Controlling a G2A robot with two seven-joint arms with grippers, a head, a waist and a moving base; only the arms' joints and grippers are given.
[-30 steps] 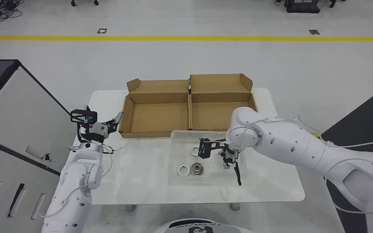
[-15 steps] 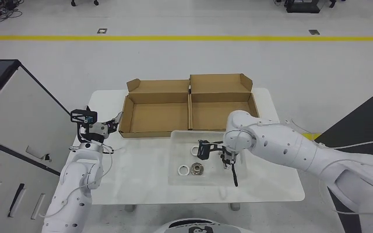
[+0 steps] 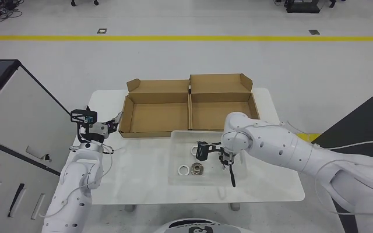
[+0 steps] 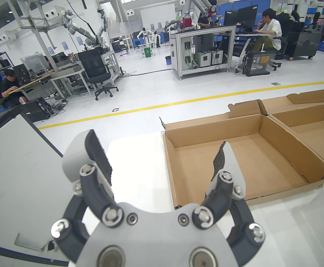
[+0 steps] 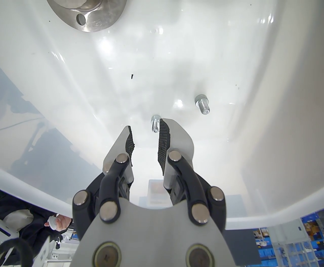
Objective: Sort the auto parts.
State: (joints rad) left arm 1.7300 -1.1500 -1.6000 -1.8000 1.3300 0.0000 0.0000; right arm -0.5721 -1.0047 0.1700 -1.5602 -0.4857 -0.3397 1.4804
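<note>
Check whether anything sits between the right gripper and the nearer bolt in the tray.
Nothing visible does. The right gripper hangs open over bare floor of the tray, and the nearer bolt lies just past its jaws, close to one tip. The other bolt and the metal disc lie clear of that gap.

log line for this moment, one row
right gripper: jaws open, at a bolt in white tray | left gripper: jaws open, beside cardboard box | second bolt, metal flange loose in tray
</note>
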